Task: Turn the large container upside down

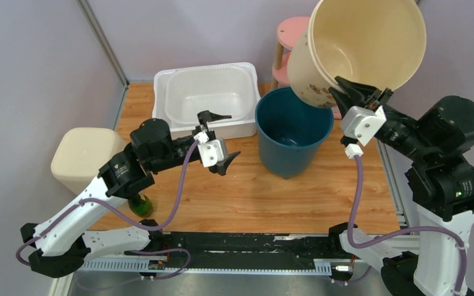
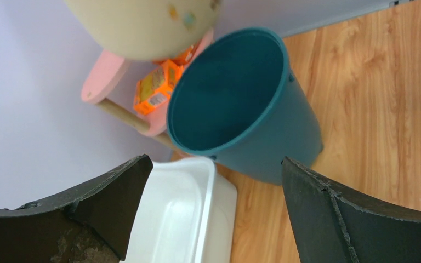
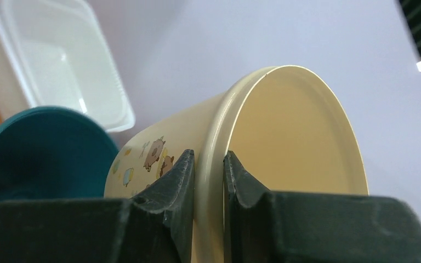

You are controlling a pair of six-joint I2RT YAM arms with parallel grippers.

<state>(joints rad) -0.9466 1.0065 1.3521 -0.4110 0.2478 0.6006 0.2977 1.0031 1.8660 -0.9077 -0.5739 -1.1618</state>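
Observation:
The large cream container [image 1: 358, 43] with cartoon animal prints is held in the air at the back right, tilted with its mouth facing up and toward the camera. My right gripper [image 1: 361, 92] is shut on its rim, one finger inside and one outside, as the right wrist view shows [image 3: 208, 156] on the container [image 3: 285, 137]. Its base shows at the top of the left wrist view [image 2: 142, 24]. My left gripper [image 1: 231, 135] is open and empty above the table, left of the teal bucket [image 1: 293, 132]; it also shows in the left wrist view [image 2: 214, 161].
The teal bucket [image 2: 225, 87] stands upright under the raised container. A white tub [image 1: 203, 92] sits behind the left gripper. A beige bin [image 1: 86, 157] stands upside down at the left edge, with a green bottle [image 1: 141, 205] near it. A pink stool [image 1: 290, 31] stands on the table, at the back.

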